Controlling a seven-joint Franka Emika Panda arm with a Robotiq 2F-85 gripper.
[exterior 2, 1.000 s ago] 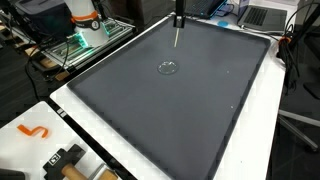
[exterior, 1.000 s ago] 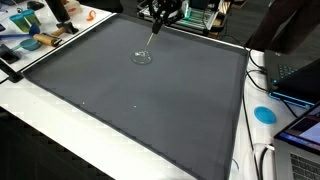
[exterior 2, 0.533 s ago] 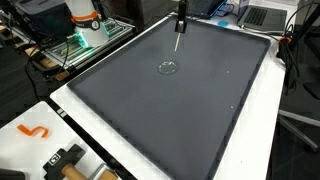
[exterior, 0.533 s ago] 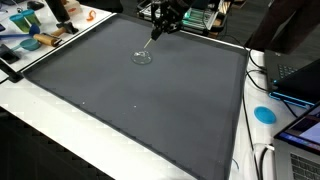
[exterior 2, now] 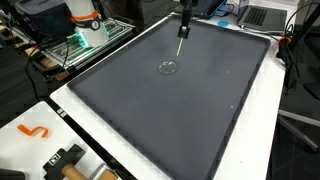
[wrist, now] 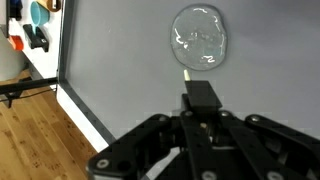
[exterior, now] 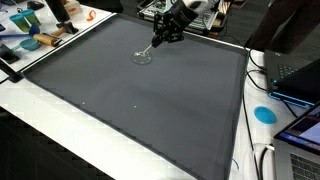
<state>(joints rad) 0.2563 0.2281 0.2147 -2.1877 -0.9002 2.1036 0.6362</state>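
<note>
A small clear glass dish (exterior: 142, 57) sits on the dark grey mat (exterior: 140, 110), toward its far side; it shows in both exterior views (exterior 2: 168, 68) and in the wrist view (wrist: 200, 37). My gripper (exterior: 168, 30) hangs above the mat's far half, beside the dish. It is shut on a thin stick-like utensil (exterior: 153, 44). The utensil's slim tip (wrist: 187, 72) points at the dish and ends just short of its rim. In an exterior view the gripper (exterior 2: 186, 14) holds the utensil (exterior 2: 181, 38) tilted downward above the mat.
Blue bowls and orange items (exterior: 35, 40) crowd one back corner. A laptop (exterior: 300, 75) and a blue disc (exterior: 264, 113) lie beside the mat. A wire rack (exterior 2: 85, 45) stands off the table. An orange hook (exterior 2: 35, 130) and a black tool (exterior 2: 65, 158) lie on the white tabletop.
The gripper with the utensil has come down a little toward the mat and tilted, and the utensil now slants more toward the dish. The dish has not moved.
</note>
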